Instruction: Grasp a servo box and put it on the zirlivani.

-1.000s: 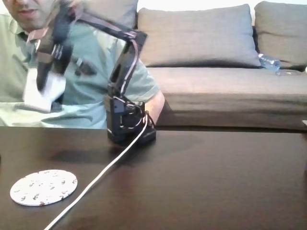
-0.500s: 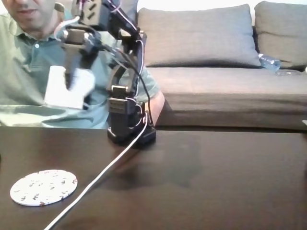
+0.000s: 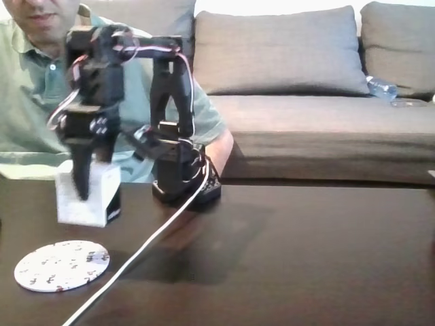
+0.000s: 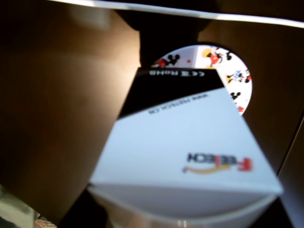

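The servo box [image 3: 90, 196], a white cube with a black side panel, hangs in my gripper [image 3: 87, 193], which is shut on it, above the dark table. The zirlivani [image 3: 61, 265], a flat round white disc with small figures, lies on the table below and slightly to the left of the box in the fixed view. In the wrist view the servo box [image 4: 190, 152] fills the foreground with its black panel and a printed logo, and the zirlivani [image 4: 228, 71] shows beyond its far edge. My fingertips are hidden by the box in the wrist view.
My arm's base [image 3: 183, 183] stands at the table's back edge with a white cable [image 3: 136, 255] running to the front edge, right of the disc. A person in a green shirt [image 3: 34, 102] sits behind the table. A grey sofa [image 3: 306, 88] is behind.
My arm has swung down from in front of the person, carrying the box from chest height to just above the table near the disc.
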You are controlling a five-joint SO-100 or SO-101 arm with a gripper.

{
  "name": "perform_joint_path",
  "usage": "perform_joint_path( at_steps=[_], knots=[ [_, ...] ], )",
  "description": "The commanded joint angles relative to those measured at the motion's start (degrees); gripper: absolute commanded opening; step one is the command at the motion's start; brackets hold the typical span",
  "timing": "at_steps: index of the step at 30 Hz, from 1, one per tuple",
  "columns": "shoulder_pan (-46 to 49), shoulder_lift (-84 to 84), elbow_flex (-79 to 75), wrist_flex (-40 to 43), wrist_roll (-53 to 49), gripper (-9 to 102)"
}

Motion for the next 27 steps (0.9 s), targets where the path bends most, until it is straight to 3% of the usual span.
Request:
perform_joint_path(
  at_steps=[1, 12, 27],
  knots=[
    [2.11, -3.60, -7.73, 0.70, -0.09, 16],
    [4.22, -13.54, -18.28, 4.04, -0.26, 16],
    [2.20, -14.50, -13.45, -4.04, -3.08, 16]
  ],
)
